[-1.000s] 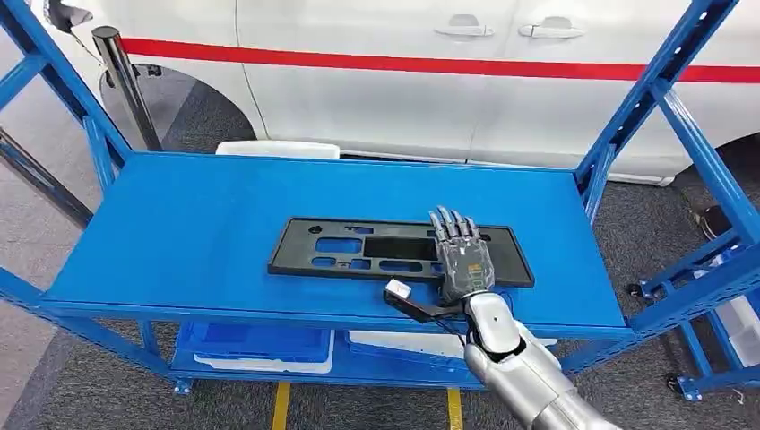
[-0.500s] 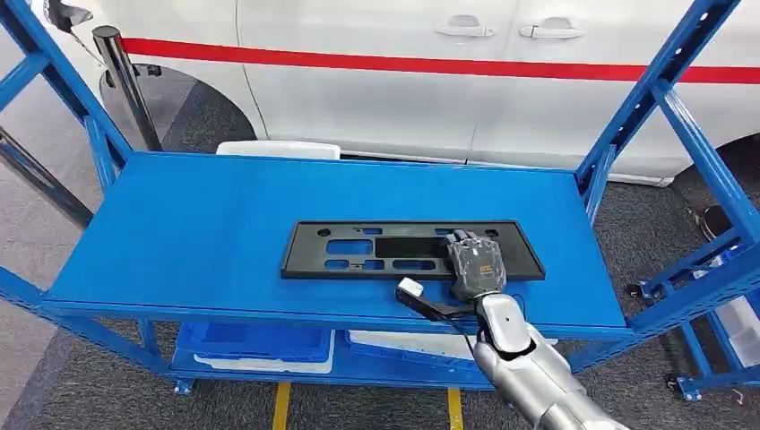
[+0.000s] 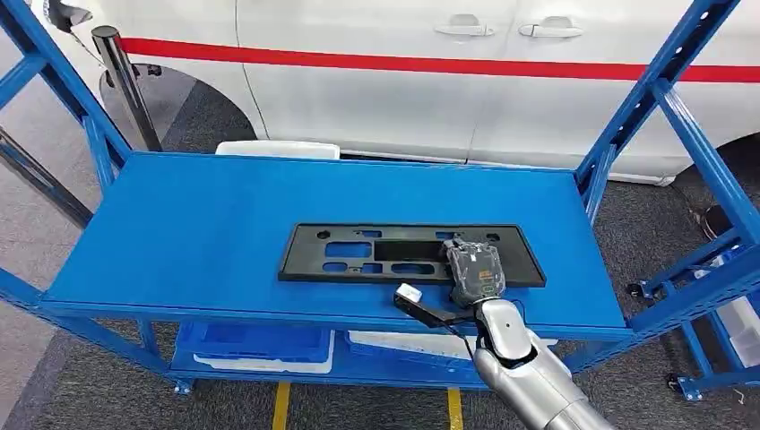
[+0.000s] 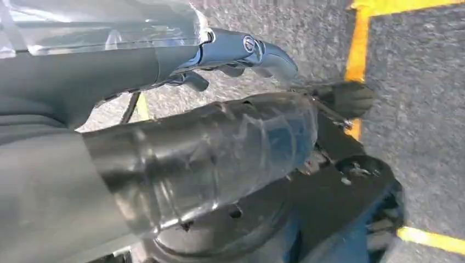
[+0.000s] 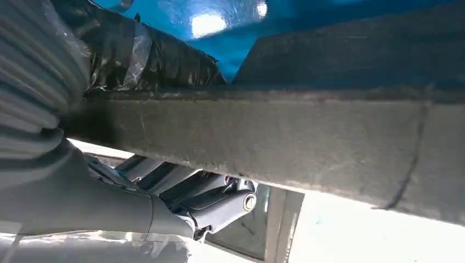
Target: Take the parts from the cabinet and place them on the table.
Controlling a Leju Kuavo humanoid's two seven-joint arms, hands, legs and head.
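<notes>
- Since a second ago my right hand (image 3: 475, 273) has curled over the black plastic panel (image 3: 376, 253) and dragged it rightward.
- Its fingers grip the panel's near edge on the blue shelf (image 3: 197, 233).
- I cannot tell how my left hand's (image 4: 241, 52) fingers are set.

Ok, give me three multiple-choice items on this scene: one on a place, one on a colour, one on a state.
1. The black panel lies on:
A. the blue shelf top
B. the floor
C. the car

2. The stripe on the white car is:
A. green
B. red
C. yellow

3. The right hand is:
A. raised well above the panel
B. hanging beside the rack
C. on the panel's right part, fingers curled

Answers: 1 A, it lies flat on the shelf top. 2 B, a red band crosses the doors. 3 C, the head view shows it there.
</notes>
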